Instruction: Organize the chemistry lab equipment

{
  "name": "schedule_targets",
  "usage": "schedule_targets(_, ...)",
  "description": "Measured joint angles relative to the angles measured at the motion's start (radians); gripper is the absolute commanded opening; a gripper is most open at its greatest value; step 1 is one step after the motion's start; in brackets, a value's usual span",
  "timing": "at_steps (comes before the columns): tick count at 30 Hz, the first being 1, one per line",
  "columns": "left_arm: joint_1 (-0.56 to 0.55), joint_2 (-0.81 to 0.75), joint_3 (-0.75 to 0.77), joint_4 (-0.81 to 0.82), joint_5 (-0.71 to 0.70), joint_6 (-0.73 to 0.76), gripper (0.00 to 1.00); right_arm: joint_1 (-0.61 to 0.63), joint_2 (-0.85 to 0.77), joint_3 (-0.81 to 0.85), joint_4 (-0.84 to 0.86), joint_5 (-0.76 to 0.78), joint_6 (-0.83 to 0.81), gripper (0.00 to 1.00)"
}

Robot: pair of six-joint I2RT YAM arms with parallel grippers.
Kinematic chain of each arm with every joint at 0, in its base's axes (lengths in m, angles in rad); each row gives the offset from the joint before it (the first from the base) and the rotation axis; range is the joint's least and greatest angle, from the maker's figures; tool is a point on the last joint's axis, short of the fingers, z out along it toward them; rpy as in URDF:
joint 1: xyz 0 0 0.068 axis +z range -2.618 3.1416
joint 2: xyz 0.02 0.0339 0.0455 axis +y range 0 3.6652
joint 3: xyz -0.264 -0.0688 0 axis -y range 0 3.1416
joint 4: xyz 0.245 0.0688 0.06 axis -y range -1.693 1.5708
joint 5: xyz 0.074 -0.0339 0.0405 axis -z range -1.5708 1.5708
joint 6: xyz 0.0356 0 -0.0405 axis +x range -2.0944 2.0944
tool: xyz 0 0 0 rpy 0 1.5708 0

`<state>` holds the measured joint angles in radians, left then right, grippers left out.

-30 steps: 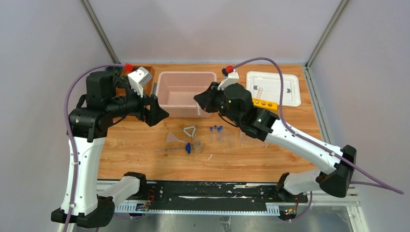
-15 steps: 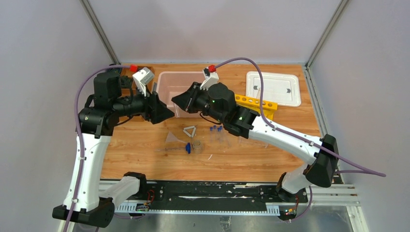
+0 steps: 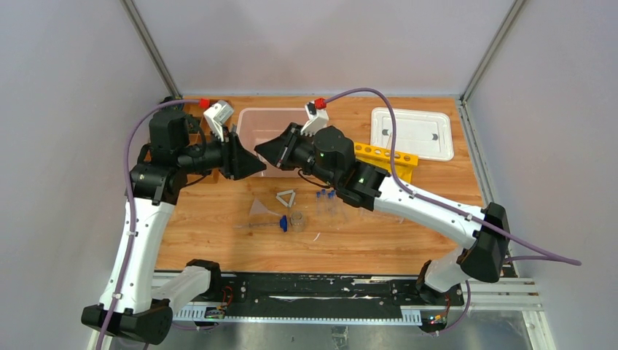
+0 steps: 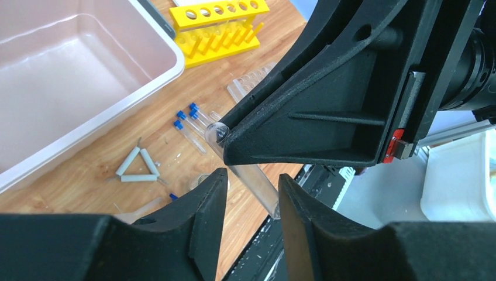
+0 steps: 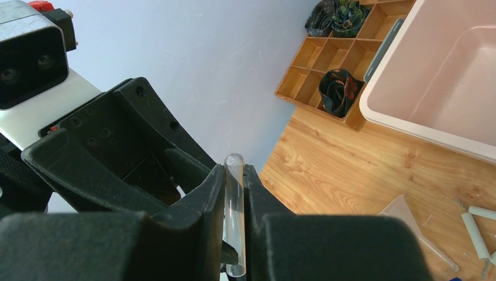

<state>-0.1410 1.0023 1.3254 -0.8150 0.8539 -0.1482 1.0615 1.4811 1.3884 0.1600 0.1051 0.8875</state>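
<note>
My right gripper (image 5: 234, 170) is shut on a clear glass tube (image 5: 234, 222) and holds it in the air in front of the pink bin. My left gripper (image 4: 252, 175) faces it tip to tip, and its jaws stand on either side of the tube's (image 4: 257, 190) open end with a small gap left. In the top view both grippers, right (image 3: 261, 150) and left (image 3: 251, 166), meet above the table. On the wood below lie a pale triangle (image 3: 286, 197), a clear funnel (image 3: 264, 214), a tiny beaker (image 3: 296, 219) and several blue-capped vials (image 3: 326, 195). The yellow holed rack (image 3: 386, 157) stands behind my right arm.
A pink bin (image 3: 251, 117) stands at the back centre, a white lidded tray (image 3: 412, 133) at the back right. The brown wooden compartment tray (image 5: 333, 64) of dark parts is at the back left. A clear vial tray (image 4: 251, 85) lies beside the vials.
My right arm swung left with the tube and my left arm came right to meet it. The left jaws have narrowed round the tube's end.
</note>
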Motion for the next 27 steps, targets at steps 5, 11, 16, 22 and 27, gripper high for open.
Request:
schedule_targets(5, 0.0, -0.003, -0.025, 0.035, 0.02, -0.025, 0.23, 0.011, 0.001, 0.0, 0.004, 0.019, -0.001, 0.0)
schedule_targets(11, 0.009, -0.011, -0.066, 0.051, -0.004, -0.036, 0.01, 0.016, 0.001, 0.0, -0.011, 0.044, -0.026, 0.27)
schedule_targets(16, 0.002, -0.015, -0.08, 0.042, 0.008, -0.008, 0.0, 0.017, 0.003, 0.027, -0.082, 0.054, -0.033, 0.55)
schedule_targets(22, 0.001, -0.025, -0.08, 0.0, 0.022, 0.075, 0.0, 0.009, 0.032, 0.194, -0.293, 0.005, -0.08, 0.6)
schedule_targets(27, 0.001, -0.042, -0.08, -0.029, 0.027, 0.142, 0.0, 0.002, 0.068, 0.298, -0.433, -0.07, -0.134, 0.55)
